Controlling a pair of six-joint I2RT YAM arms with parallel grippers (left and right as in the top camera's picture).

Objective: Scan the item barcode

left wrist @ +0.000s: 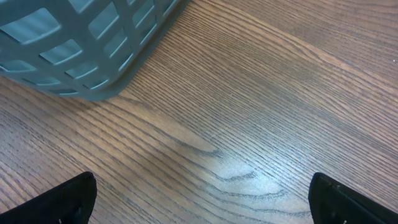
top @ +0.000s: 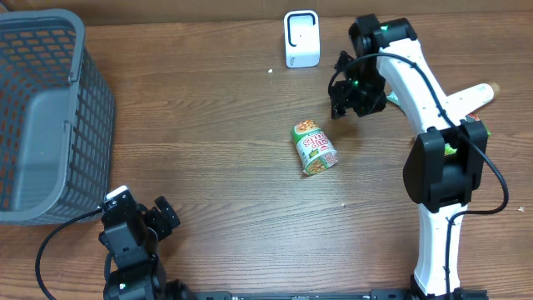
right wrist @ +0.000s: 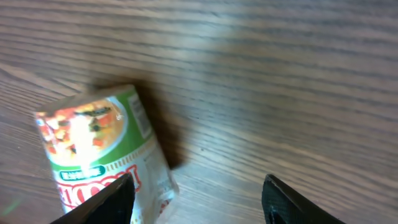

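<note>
one wood-grain table [top: 216, 217], noodle cup [top: 315, 148], basket [top: 90, 104]

Noodle cup [top: 315, 148] lying on side; right hand [top: 339, 107] near, apart; scanner [top: 301, 38] beyond; basket [top: 42, 117] far left.

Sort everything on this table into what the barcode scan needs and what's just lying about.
Needed for the scan:
cup noodles, lying on its side
white scanner
right gripper, open beside the cup

Just lying about:
gray basket
pale object at the right edge, partly hidden
</note>
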